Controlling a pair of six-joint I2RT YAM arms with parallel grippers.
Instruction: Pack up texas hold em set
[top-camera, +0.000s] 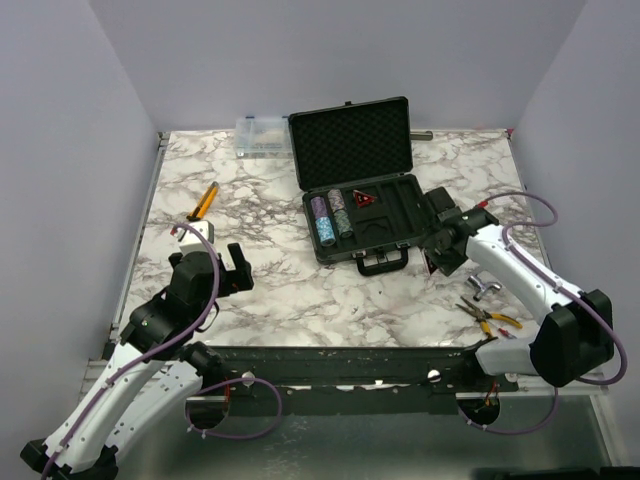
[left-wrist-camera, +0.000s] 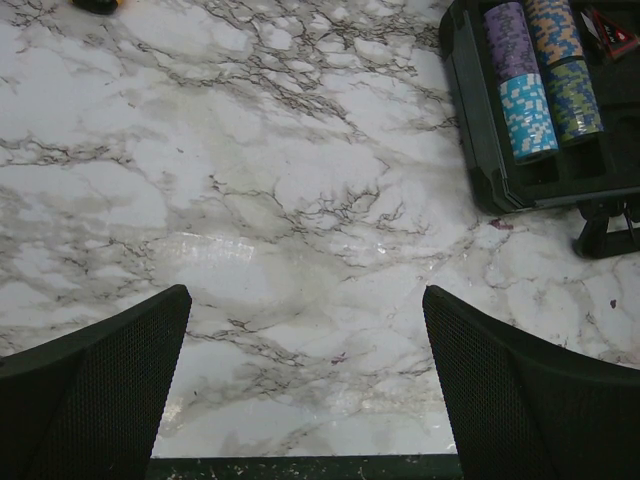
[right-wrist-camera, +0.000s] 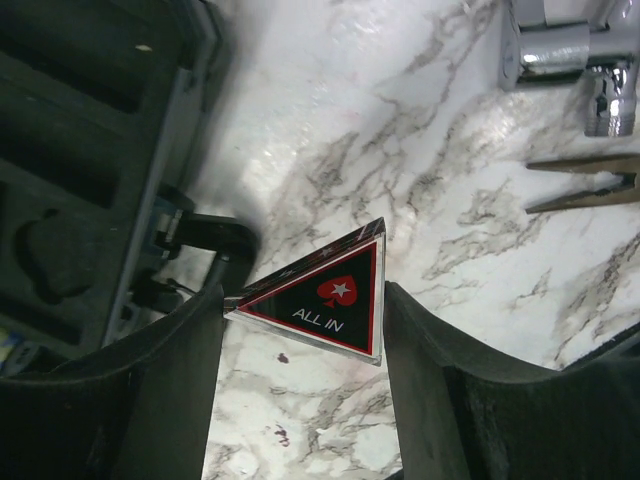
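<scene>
Gripping 1 triangle (right-wrist-camera: 325, 300), right fingers (right-wrist-camera: 460, 400); tray (top-camera: 388, 212) holds 4 chip stacks (left-wrist-camera: 527, 115).

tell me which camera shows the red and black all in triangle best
Right wrist: the red-and-black ALL IN triangle fills the middle, lettering readable, pinched in the right end effector. Top external mostly hides it under that end effector; left wrist misses it.

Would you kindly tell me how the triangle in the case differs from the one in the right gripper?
The case triangle rests loose inside the case; the gripped triangle is clamped between the right gripper's jaws, outside it, above the table. Both are red and black.
</scene>
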